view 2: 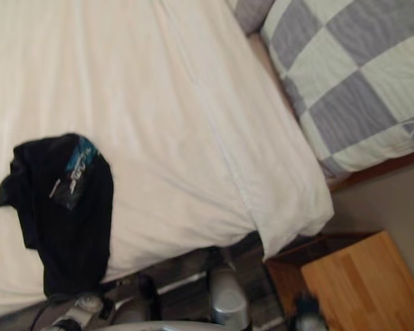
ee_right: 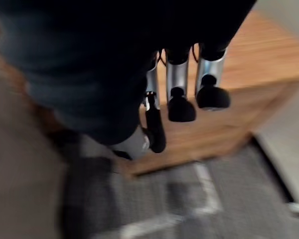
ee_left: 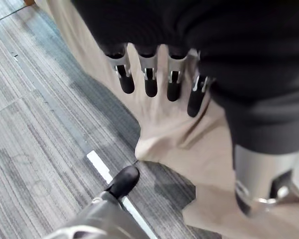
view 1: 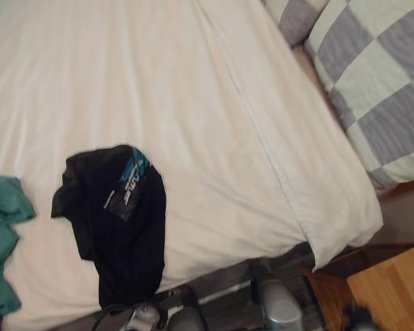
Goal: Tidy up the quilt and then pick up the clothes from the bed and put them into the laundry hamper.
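Black garment (view 1: 121,227) on quilt (view 1: 214,138), both hands' fingers (ee_left: 149,74) (ee_right: 179,89) relaxed, empty, apart from it

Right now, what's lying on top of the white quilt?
A black garment lies folded over on the white quilt near its front edge, its lower end hanging over. A green garment lies further left. What the quilt covers underneath cannot be seen.

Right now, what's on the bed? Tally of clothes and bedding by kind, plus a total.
Black garment: 1
Green garment, partly cut off at the picture's edge: 1
White quilt: 1
Checked pillows: 2
Total: 5
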Tool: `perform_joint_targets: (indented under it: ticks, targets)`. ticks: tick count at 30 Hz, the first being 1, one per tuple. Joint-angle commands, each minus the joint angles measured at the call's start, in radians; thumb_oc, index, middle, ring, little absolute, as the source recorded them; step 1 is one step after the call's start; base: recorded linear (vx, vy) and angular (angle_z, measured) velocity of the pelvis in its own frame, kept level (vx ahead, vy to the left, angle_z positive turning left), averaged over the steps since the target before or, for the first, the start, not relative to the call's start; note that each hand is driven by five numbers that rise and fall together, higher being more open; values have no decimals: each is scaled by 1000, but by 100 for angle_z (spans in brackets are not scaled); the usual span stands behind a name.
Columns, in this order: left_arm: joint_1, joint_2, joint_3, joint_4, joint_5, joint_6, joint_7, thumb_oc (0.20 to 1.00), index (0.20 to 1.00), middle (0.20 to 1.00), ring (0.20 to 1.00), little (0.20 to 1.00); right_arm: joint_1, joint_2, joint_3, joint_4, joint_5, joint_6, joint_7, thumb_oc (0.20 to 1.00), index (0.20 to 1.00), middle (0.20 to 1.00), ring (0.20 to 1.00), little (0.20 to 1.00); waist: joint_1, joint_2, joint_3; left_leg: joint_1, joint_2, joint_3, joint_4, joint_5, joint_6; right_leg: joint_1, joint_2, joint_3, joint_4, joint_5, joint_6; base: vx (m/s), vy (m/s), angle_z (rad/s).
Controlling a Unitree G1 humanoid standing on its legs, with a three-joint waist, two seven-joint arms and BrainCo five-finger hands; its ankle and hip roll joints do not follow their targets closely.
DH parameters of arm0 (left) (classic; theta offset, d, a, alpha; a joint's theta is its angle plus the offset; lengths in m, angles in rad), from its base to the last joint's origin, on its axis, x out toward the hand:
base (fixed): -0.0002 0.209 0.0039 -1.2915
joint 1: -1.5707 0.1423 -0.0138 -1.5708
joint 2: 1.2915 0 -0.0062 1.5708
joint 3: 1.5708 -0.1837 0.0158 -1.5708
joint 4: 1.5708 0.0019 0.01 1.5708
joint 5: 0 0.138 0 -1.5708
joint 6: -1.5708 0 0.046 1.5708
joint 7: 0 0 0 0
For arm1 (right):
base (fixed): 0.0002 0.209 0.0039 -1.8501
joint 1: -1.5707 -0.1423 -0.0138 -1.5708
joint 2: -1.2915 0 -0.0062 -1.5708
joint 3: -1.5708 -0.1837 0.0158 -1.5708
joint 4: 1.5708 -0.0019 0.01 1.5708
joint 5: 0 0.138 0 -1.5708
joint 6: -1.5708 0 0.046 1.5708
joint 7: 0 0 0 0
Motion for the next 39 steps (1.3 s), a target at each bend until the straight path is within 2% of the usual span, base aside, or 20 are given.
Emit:
perform_joint_targets:
  ticks: [1,6,7,8,10,13,14,16,19,21,23,24,27,28,30,32,33,36,37,39]
  targets:
    - [-37,12,1,23,17,-17,-19,1000,1000,1000,1000,1000,-19,-48,70,35,0,7,77,1000,1000,1000,1000,1000,4,5,-56,-95,-18,-41,24,60,-18,27,-60,-42,90,-96,129,53,-58,-7]
    - [-71,30,-35,33,59,-19,-64,1000,1000,1000,1000,1000,-50,-52,176,86,-130,26,171,1000,1000,1000,1000,1000,44,19,-72,-157,-14,-62,217,32,-56,120,-156,-152,60,-114,123,-29,76,71]
    - [-76,35,-42,44,77,-20,-63,1000,1000,1000,1000,1000,-90,-65,208,87,-173,39,167,1000,1000,1000,1000,1000,50,23,-80,-176,66,-52,265,66,-84,128,-209,-163,67,-106,133,-29,237,117]
    - [-76,35,-41,44,78,-20,-63,1000,1000,1000,1000,1000,-91,-65,208,88,-174,39,167,1000,1000,1000,1000,1000,48,25,-78,-177,69,-55,270,63,-85,131,-206,-165,68,-108,132,-29,440,95]
    - [-67,42,-26,69,99,-16,-58,1000,1000,1000,1000,1000,-107,-60,210,72,-166,36,187,1000,1000,1000,1000,1000,50,32,-129,-130,253,-64,179,167,-136,125,-290,-168,64,-88,180,4,557,58]
    - [-66,48,-23,95,113,-12,-46,1000,1000,1000,1000,1000,-104,-52,221,58,-177,27,194,1000,1000,1000,1000,1000,61,47,-163,-95,364,-130,101,252,-174,109,-340,-176,58,-66,182,-30,586,39]
    - [-66,47,-23,96,113,-12,-46,1000,1000,1000,1000,1000,-103,-52,221,57,-177,27,194,1000,1000,1000,1000,1000,60,47,-163,-93,364,-129,100,252,-174,110,-341,-176,57,-67,182,-32,749,27]
    - [-66,39,-28,117,138,-8,-34,1000,1000,1000,1000,1000,-124,-36,212,56,-192,29,196,1000,1000,1000,1000,1000,57,25,-172,-95,311,-139,103,128,-174,110,-431,-206,21,142,182,-3,506,30]
    - [-70,47,-19,128,141,-1,-33,1000,1000,1000,1000,1000,-150,-4,209,37,-158,35,191,1000,1000,1000,1000,1000,82,8,-162,-81,257,-69,103,75,-174,67,-480,-299,17,232,182,-91,465,2]
    - [-65,59,-6,120,134,1,-38,1000,1000,1000,1000,1000,-158,28,235,16,-134,26,191,1000,1000,1000,1000,1000,97,13,-161,-66,223,-17,71,83,-171,67,-430,-377,56,160,182,-45,514,-94]
    - [-57,69,-13,120,150,8,-53,1000,1000,1000,1000,1000,-159,46,267,-8,-122,20,193,1000,1000,1000,1000,1000,85,19,-150,-50,140,-11,40,84,-109,74,-250,-303,146,-14,173,15,542,-32]
    - [-57,69,-13,120,150,9,-53,1000,1000,1000,1000,1000,-160,46,267,-8,-122,20,193,1000,1000,1000,1000,1000,84,18,-150,-51,138,-11,39,86,-108,72,-252,-302,147,-13,172,15,569,-7]
    - [-46,66,-28,110,162,16,-55,1000,1000,1000,1000,1000,-168,56,320,-43,-109,1,192,1000,1000,1000,1000,1000,69,44,-140,-38,20,-44,28,83,-46,79,-28,-184,214,-163,122,33,400,36]
    - [-59,43,-42,102,163,-4,-57,1000,1000,1000,1000,1000,-183,49,349,-70,-114,0,198,1000,1000,1000,1000,1000,72,46,-139,-47,-45,-57,80,40,-34,144,-19,-178,139,-195,66,77,232,89]
    - [-68,31,-55,86,161,-9,-59,1000,1000,1000,1000,1000,-194,40,365,-85,-113,-3,204,1000,1000,1000,1000,1000,71,56,-140,-87,-61,-69,147,51,-43,158,-21,-166,113,-191,53,55,185,60]
    - [-99,-9,-77,26,108,-20,-48,1000,1000,1000,1000,1000,-234,21,405,-84,-148,1,195,1000,1000,1000,1000,1000,85,62,-96,-214,-74,-92,396,145,-145,180,-58,-155,71,-185,33,-63,222,19]
    - [-99,-9,-77,26,107,-20,-48,1000,1000,1000,1000,1000,-235,21,404,-83,-148,1,195,1000,1000,1000,1000,1000,83,63,-96,-218,-73,-95,401,143,-145,180,-56,-157,70,-184,32,-105,280,-6]
    - [-105,-41,-114,-3,119,-34,-43,1000,1000,1000,1000,1000,-261,32,420,-96,-175,-1,198,1000,1000,1000,1000,1000,70,73,-133,-173,97,-78,228,119,-115,183,-125,-156,18,-170,95,14,304,2]
    - [-104,-41,-115,-3,119,-35,-43,1000,1000,1000,1000,1000,-259,31,420,-97,-175,0,198,1000,1000,1000,1000,1000,76,72,-130,-159,96,-71,216,122,-116,188,-125,-150,18,-171,95,100,466,-5]
    - [-113,-52,-138,-4,126,-42,-37,1000,1000,1000,1000,1000,-258,34,436,-109,-176,-7,202,1000,1000,1000,1000,1000,81,79,-155,-137,189,-112,50,184,-132,184,-169,-128,-11,-168,133,110,500,-19]
